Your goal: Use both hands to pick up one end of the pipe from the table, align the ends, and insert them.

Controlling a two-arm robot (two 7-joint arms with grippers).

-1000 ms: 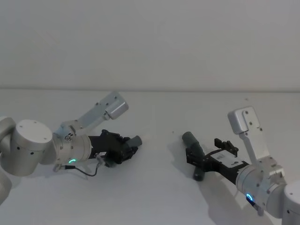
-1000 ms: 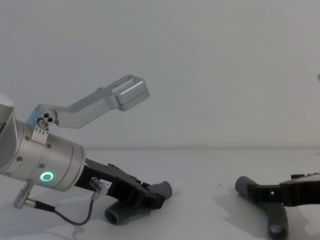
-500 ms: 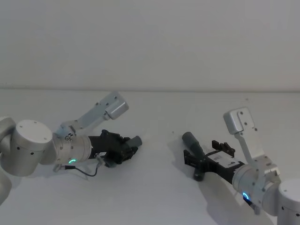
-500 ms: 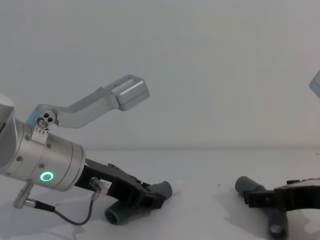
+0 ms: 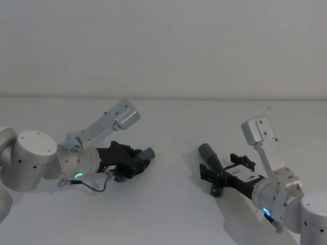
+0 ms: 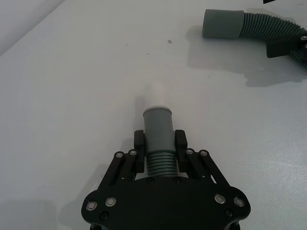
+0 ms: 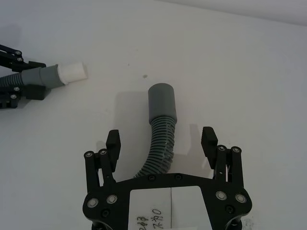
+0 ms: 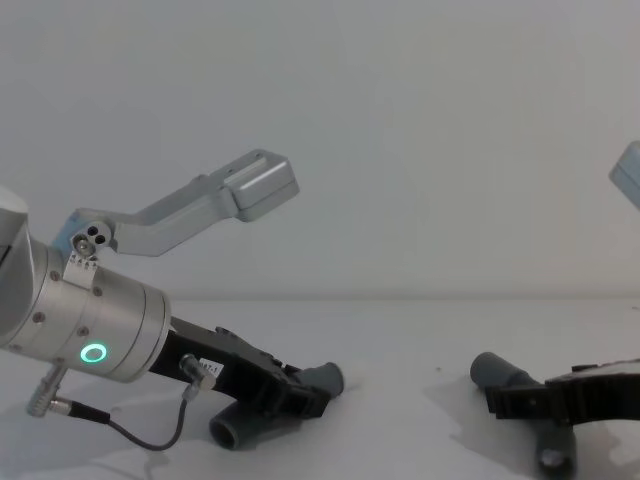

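Note:
My left gripper (image 6: 159, 152) is shut on the lighter ribbed pipe (image 6: 158, 122) just behind its smooth collar, and the white tip (image 6: 157, 92) points ahead just above the table (image 5: 168, 214). In the head view this gripper (image 5: 139, 162) sits left of centre with the collar (image 5: 148, 153) poking out. My right gripper (image 7: 161, 143) is open, one finger on each side of the darker pipe (image 7: 159, 143) without touching it. Its wide socket (image 7: 161, 103) lies ahead on the table. In the chest view the right gripper (image 8: 515, 402) is low over that pipe (image 8: 495, 370).
A pale grey wall (image 5: 163, 46) rises behind the white table. Bare table lies between the two pipe pieces. The left arm's silver wrist (image 8: 90, 330) with a green ring light and a thin cable fills the chest view's left side.
My right gripper has dropped lower and shifted slightly left, settling around the darker pipe, still open. The left arm and its pipe piece have not moved.

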